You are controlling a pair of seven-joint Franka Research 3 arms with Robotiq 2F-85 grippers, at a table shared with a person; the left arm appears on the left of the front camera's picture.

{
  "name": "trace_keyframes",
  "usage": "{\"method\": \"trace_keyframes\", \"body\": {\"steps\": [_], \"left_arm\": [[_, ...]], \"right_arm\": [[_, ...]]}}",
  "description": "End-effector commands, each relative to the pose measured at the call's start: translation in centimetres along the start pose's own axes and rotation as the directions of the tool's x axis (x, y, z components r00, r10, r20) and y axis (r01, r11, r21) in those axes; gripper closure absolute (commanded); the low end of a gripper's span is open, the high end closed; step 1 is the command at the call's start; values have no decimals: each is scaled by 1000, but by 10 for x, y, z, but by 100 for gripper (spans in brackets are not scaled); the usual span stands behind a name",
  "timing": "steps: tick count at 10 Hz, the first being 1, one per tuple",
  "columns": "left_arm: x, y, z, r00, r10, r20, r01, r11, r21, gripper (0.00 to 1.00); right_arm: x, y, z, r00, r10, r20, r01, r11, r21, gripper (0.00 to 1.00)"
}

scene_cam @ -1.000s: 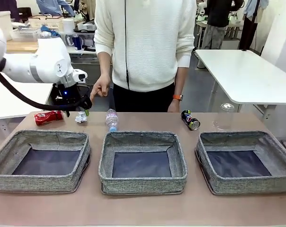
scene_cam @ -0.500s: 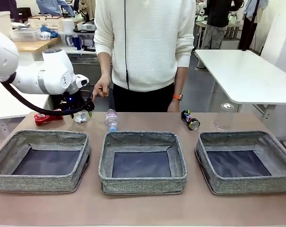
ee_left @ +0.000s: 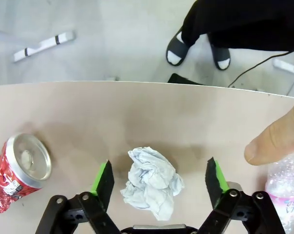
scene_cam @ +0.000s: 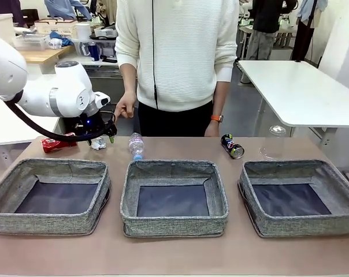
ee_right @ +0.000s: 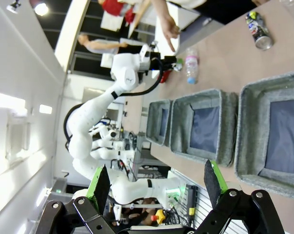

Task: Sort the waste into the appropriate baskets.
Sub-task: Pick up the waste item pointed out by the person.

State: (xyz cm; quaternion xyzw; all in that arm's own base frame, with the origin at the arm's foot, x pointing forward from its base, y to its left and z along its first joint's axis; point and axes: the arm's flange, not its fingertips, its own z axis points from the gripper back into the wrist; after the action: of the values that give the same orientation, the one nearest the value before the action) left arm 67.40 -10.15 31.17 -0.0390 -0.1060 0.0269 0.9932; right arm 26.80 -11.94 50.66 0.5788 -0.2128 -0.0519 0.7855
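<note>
1. Wad (ee_left: 149, 183): crumpled white paper, soft and irregular, lay near the far edge of the table (ee_left: 137, 112), centred between the fingers of the left gripper (ee_left: 158, 165).
2. Left gripper: jaws were spread, with one green pad at the wad's 9 o'clock and the other at its 3 o'clock. A gap showed on each side, so nothing was grasped yet.
3. Axis: in the left wrist view the wad ran slightly longer from 11 to 5 o'clock. The pads therefore stood roughly across its narrower width, and a closing squeeze looked the likely next move.
4. Neighbours: a red can (ee_left: 20, 170), glossy metal on its side with the silver end showing, lay at 9 o'clock beyond the pad. A bottle (ee_left: 285, 190) of clear crinkled plastic with a pink label lay at 3 o'clock. A person's finger (ee_left: 273, 141) hung at 2 o'clock, near the 3 o'clock pad.
5. Right gripper (ee_right: 156, 168): jaws were apart and empty, well away from the wad, so the left arm was plainly nearer.
6. Left basket (scene_cam: 50, 222): grey woven fabric with soft low walls, at the wad's 6 o'clock in the front view.
</note>
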Motion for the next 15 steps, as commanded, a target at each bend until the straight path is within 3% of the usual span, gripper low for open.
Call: {"method": "trace_keyframes", "body": {"steps": [1, 2, 4, 5, 7, 13, 14, 15], "left_arm": [[-1, -2, 4, 1000, 4, -9, -3, 997, 78, 57], [-1, -2, 4, 1000, 1, -23, 1, 997, 81, 100], [-2, -2, 4, 999, -10, -33, 13, 996, 87, 100], [-3, -2, 4, 999, -15, -40, 19, 996, 92, 84], [-5, 0, 2, 999, -8, -47, 13, 996, 91, 100], [-7, 5, 12, 999, 22, -47, -18, 995, 94, 100], [-12, 8, 25, 997, 53, -62, -47, 995, 92, 100], [-27, 11, 66, 994, 85, -71, -80, 994, 71, 100]], "right_arm": [[4, 2, 0, 1000, 29, 10, -29, 999, 21, 0], [4, 2, 0, 1000, 29, 10, -29, 999, 21, 0], [4, 2, 0, 1000, 29, 10, -29, 999, 21, 0], [4, 2, 0, 1000, 29, 10, -29, 999, 21, 0], [4, 2, 0, 1000, 29, 10, -29, 999, 21, 0], [4, 2, 0, 1000, 29, 10, -29, 999, 21, 0], [4, 2, 0, 1000, 29, 10, -29, 999, 21, 0], [4, 2, 0, 1000, 29, 10, -29, 999, 21, 0]]}}
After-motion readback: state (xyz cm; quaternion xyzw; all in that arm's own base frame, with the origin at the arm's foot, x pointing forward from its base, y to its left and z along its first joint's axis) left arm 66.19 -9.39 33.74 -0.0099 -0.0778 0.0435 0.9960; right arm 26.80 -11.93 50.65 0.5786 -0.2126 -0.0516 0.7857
